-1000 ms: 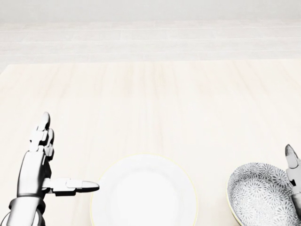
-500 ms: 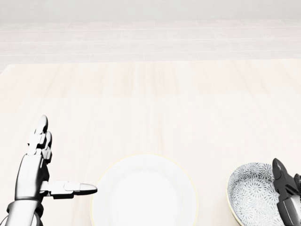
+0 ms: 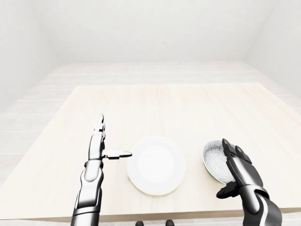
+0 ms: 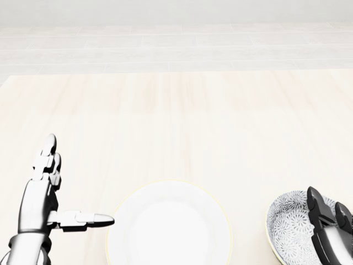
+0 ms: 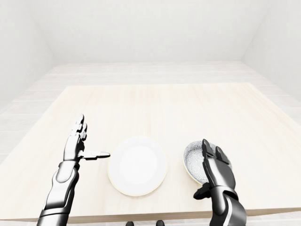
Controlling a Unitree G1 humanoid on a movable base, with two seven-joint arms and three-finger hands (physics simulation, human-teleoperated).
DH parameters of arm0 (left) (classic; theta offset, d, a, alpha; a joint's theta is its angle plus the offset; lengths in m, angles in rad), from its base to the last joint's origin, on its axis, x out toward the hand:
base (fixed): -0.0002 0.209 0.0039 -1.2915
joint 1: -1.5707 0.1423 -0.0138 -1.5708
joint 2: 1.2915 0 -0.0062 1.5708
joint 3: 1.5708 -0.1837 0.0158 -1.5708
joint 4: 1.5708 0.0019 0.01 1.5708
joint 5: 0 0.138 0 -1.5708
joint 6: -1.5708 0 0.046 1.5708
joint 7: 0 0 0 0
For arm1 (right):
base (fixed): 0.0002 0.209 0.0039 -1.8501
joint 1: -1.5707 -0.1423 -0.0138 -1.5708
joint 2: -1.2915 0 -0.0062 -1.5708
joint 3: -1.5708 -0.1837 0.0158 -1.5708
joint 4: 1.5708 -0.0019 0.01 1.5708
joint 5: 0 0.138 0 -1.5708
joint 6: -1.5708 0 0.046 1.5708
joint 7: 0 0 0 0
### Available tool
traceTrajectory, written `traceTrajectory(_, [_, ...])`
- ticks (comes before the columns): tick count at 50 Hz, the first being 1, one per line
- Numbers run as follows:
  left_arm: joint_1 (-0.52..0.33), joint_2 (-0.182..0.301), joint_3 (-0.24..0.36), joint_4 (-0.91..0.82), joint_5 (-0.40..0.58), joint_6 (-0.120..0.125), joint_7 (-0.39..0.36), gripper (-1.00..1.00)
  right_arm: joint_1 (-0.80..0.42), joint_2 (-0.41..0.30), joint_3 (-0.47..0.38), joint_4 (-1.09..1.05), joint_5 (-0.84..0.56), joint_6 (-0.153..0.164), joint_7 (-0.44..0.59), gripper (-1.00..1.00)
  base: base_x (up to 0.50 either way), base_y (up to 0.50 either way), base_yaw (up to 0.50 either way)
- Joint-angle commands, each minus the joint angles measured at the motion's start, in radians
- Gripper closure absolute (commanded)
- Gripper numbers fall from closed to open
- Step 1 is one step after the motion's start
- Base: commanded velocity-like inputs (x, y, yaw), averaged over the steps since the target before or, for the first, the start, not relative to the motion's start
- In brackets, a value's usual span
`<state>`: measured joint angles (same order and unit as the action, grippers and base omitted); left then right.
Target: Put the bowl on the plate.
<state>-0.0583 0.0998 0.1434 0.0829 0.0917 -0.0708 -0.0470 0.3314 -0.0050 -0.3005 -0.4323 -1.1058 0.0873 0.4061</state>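
Your right hand (image 3: pixel 240 173), fingers apart, overlaps the bowl (image 3: pixel 214 160) at its 3 o'clock rim. The plate (image 3: pixel 156 165) lies apart, at the bowl's 9 o'clock.

In the left-eye view the plate (image 3: pixel 156 165) lies on the desk (image 3: pixel 164 108) near its bottom edge, about midway across. The bowl (image 3: pixel 214 157) sits on the desk just to the plate's right, apart from it. The left hand (image 3: pixel 97 148) stands just left of the plate (thumb tip near its left rim), and the right hand (image 3: pixel 237 169) is at the bowl's right side, fingers over the rim.
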Motion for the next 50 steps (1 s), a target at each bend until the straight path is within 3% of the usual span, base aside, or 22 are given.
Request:
traceTrajectory(1, [-0.004, 0.003, 0.002, -0.008, -0.001, 0.008, -0.002, -1.0, -0.017, -0.017, 0.026, 0.045, -0.032, 0.0, -0.008, -1.0, 0.0, 0.0, 0.0])
traceTrajectory(7, [-0.019, 0.001, -0.002, -0.004, 0.005, 0.017, 0.005, -1.0, 0.021, -0.001, 0.038, 0.043, -0.022, 0.0, -0.025, -1.0, 0.0, 0.0, 0.0])
traceTrajectory(22, [-0.017, 0.005, 0.001, 0.006, 0.002, 0.007, 0.005, -1.0, 0.052, 0.01, 0.045, 0.036, -0.014, 0.0, -0.035, -0.97, 0.0, 0.0, 0.0])
traceTrajectory(28, [-0.01, 0.008, 0.005, 0.005, 0.0, 0.001, 0.002, -1.0, 0.057, 0.013, 0.041, 0.036, -0.007, 0.0, -0.036, -0.51, 0.0, 0.0, 0.0])
traceTrajectory(42, [-0.009, 0.006, 0.004, 0.007, 0.006, 0.0, 0.005, -1.0, 0.058, 0.015, 0.033, 0.039, 0.007, 0.0, -0.036, -0.44, 0.0, 0.0, 0.0])
traceTrajectory(44, [-0.009, 0.005, 0.003, 0.006, 0.006, 0.002, 0.005, -1.0, 0.059, 0.016, 0.031, 0.039, 0.01, 0.0, -0.037, -0.23, 0.0, 0.0, 0.0])
traceTrajectory(47, [-0.008, 0.005, 0.003, 0.005, 0.006, 0.003, 0.005, -1.0, 0.059, 0.018, 0.029, 0.039, 0.012, 0.0, -0.037, -0.27, 0.0, 0.0, 0.0])
traceTrajectory(49, [-0.009, 0.005, 0.003, 0.004, 0.007, 0.004, 0.005, -1.0, 0.061, 0.02, 0.03, 0.04, 0.014, 0.0, -0.03, -0.11, 0.0, 0.0, 0.0])
traceTrajectory(50, [-0.009, 0.005, 0.003, 0.003, 0.006, 0.005, 0.005, -1.0, 0.061, 0.02, 0.031, 0.039, 0.015, 0.0, -0.032, 0.12, 0.0, 0.0, 0.0])
